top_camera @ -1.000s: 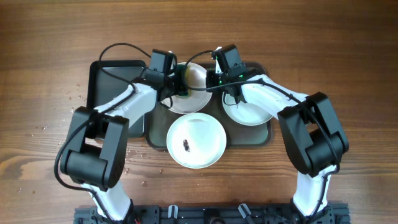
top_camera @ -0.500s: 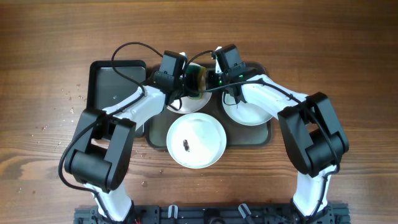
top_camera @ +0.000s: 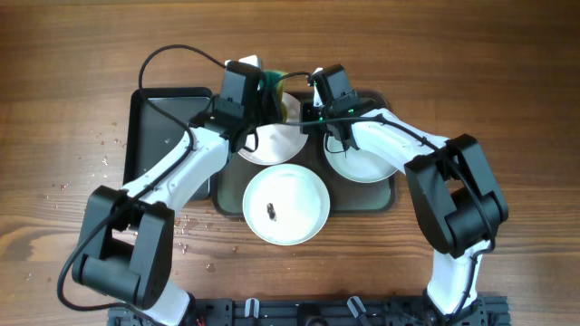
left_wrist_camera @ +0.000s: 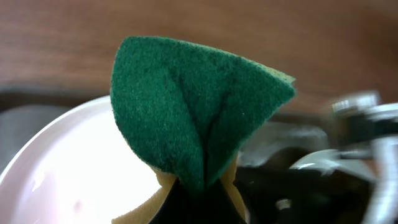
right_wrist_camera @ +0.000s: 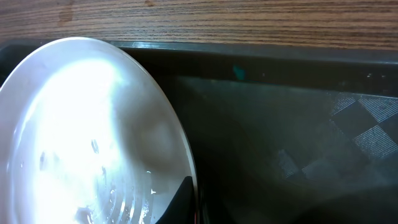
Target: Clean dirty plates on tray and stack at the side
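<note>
Three white plates lie on the dark grey-green tray [top_camera: 382, 196]. The front plate [top_camera: 299, 195] has a dark smear near its centre. The right plate [top_camera: 362, 166] lies partly under my right arm. My right gripper [top_camera: 306, 118] [right_wrist_camera: 189, 202] is shut on the right rim of the back-left plate [top_camera: 270, 145] [right_wrist_camera: 81, 124], which looks wet. My left gripper [top_camera: 261, 91] [left_wrist_camera: 202, 199] is shut on a folded green and yellow sponge [top_camera: 274, 87] [left_wrist_camera: 199, 106], held over the far rim of that same plate [left_wrist_camera: 68, 168].
A narrower glossy black tray [top_camera: 159, 127] lies left of the plates, under my left arm. Small crumbs are scattered on the wooden table [top_camera: 507, 63] at the left. The table's wood runs just beyond the grey-green tray's far rim [right_wrist_camera: 261, 53].
My left gripper has lifted the sponge up off the plate, and the arm has stretched out. The right gripper has stayed on the rim.
</note>
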Controlling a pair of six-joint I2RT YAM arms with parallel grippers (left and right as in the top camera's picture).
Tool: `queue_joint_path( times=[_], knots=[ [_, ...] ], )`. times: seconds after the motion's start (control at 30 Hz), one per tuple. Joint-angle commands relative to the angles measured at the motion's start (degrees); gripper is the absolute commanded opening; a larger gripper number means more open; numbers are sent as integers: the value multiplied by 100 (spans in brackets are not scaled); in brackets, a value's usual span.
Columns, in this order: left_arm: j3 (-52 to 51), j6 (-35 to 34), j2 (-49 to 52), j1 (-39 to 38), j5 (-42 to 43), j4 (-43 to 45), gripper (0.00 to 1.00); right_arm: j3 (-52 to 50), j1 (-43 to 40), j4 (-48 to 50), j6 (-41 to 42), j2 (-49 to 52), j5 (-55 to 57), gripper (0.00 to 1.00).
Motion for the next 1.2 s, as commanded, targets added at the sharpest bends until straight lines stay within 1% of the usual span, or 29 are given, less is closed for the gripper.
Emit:
queue_joint_path(
  times=[0.0,0.13,0.37,0.47,0.6,0.8,0.87,0.93,1.13,1.17],
  knots=[
    [46,-13,308,33,-763,-63,4,11,22,39,63,101,-7,4],
    [46,-13,579,46,-1014,2,4,11,22,39,63,101,-9,4],
    [46,-15,848,330,-1025,389,4,11,22,37,63,101,-9,4],
    [46,-17,857,404,-970,363,4,11,22,37,63,101,-7,4],
    [44,-17,914,382,-675,232,4,11,22,39,63,101,-9,4],
    [44,-17,1217,348,-592,72,4,11,22,39,63,101,-9,4],
    [44,-17,1325,348,-385,85,4,11,22,39,63,101,-9,4],
    [44,-17,1349,348,15,87,4,11,22,37,63,101,-9,4],
    [46,-28,1346,348,1650,566,4,11,22,42,63,101,-9,4],
    [46,-81,1346,348,1773,638,4,11,22,42,63,101,-9,4]
  ],
)
